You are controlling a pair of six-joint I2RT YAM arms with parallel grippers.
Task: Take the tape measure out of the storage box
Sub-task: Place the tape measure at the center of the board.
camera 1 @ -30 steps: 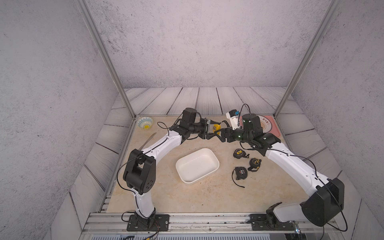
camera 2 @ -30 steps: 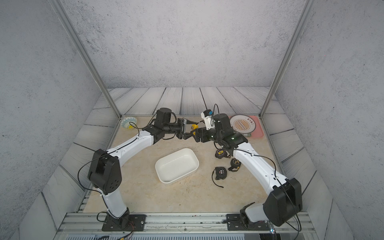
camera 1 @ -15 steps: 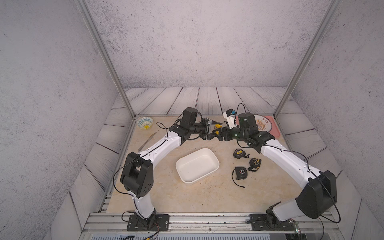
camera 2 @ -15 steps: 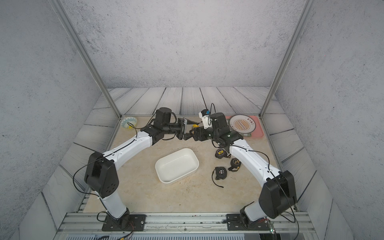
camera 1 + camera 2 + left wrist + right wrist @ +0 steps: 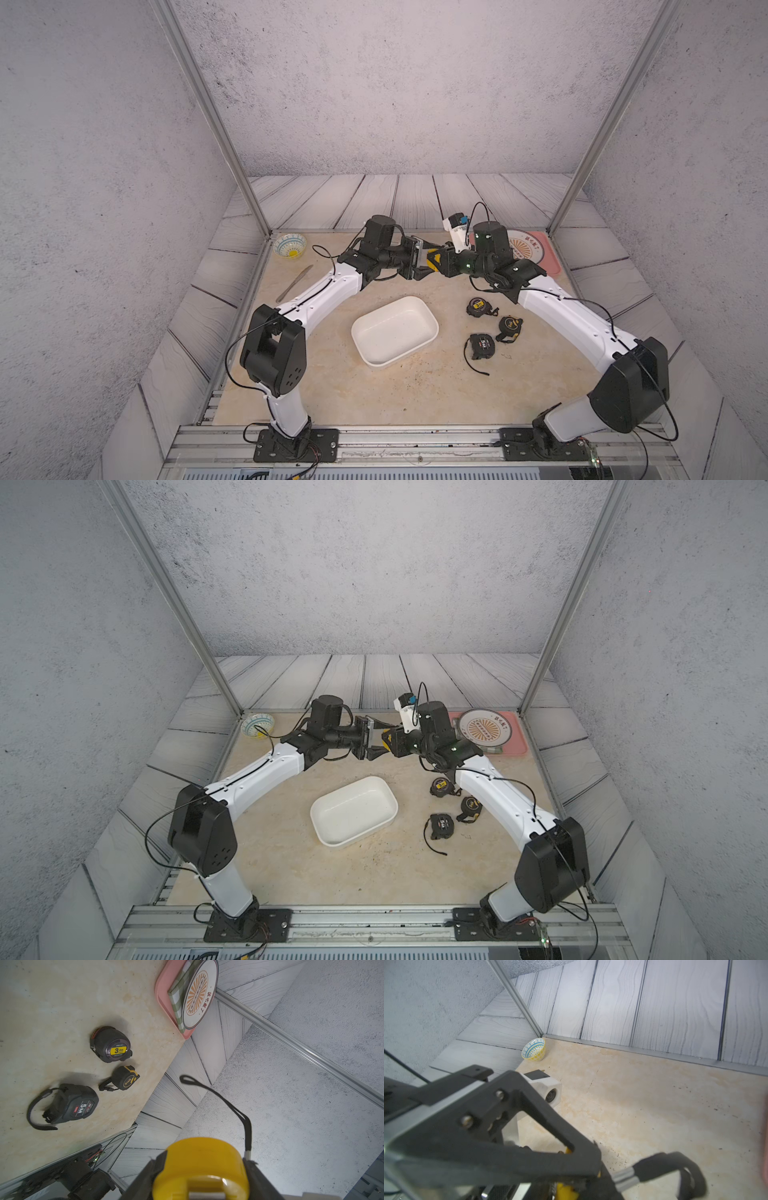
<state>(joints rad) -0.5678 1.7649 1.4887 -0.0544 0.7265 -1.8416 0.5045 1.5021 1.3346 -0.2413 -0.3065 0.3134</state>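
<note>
Box (image 5: 395,330), glossy white with rounded corners, sits empty on the marbled table (image 5: 332,395). Right of it lie black plastic tapes: the 5M tape (image 5: 72,1105), the small tape (image 5: 124,1080) with yellow trim, and the round 3.0m tape (image 5: 111,1045) branded "deli". Beyond the box the yellow tape measure (image 5: 201,1167) hangs in the air, clamped by the left fingers (image 5: 256,1176). The right fingers (image 5: 445,266), wide apart a second ago, have moved in and closed on it too. Farther right sits a pink tray (image 5: 552,259).

There are four tape measures (image 5: 111,1045) (image 5: 124,1078) (image 5: 72,1103) (image 5: 200,1167), one storage box (image 5: 395,330), one bowl (image 5: 290,245), one pink tray (image 5: 164,989), one plate (image 5: 198,993), one knife (image 5: 294,282).
</note>
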